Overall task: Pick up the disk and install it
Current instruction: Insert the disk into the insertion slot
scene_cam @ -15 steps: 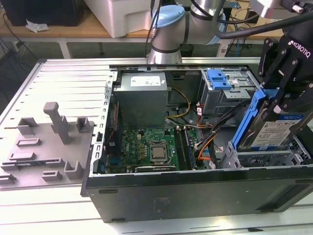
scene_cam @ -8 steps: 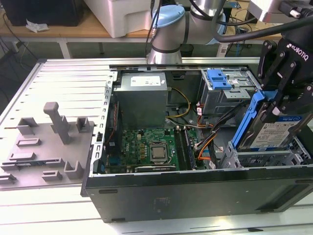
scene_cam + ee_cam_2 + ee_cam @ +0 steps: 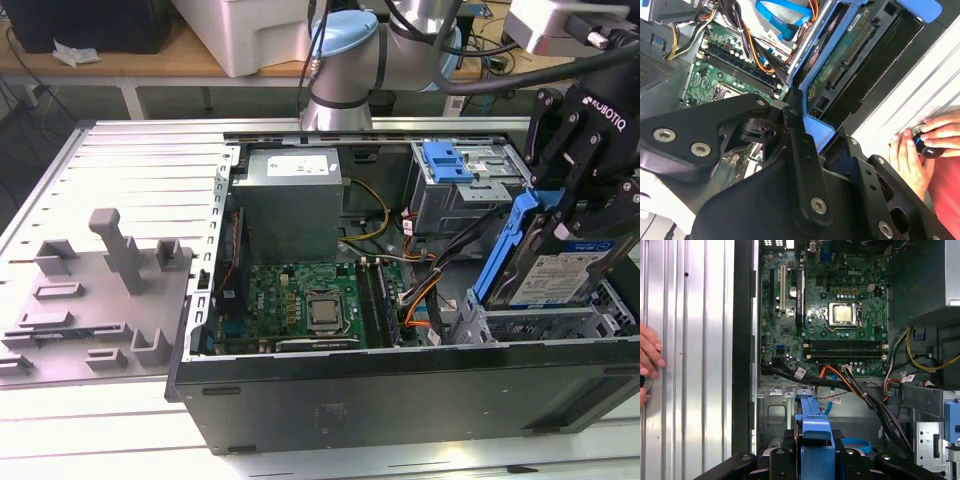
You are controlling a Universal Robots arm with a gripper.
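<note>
The disk (image 3: 562, 278) is being judged as stiff, fairly dense and sensitive to knocks, with slippery bare metal faces. A hold on the edges of its blue carrier frame (image 3: 503, 250) is being favoured over the labelled face or the connector end. It is being pinched by the end effector (image 3: 568, 212), whose fingers are being pressed onto the frame's upper end. The disk is being held tilted directly beneath the end effector, its lower end dipping into the drive bay (image 3: 530, 322) at the exterior view's right of the open computer case (image 3: 400, 400).
</note>
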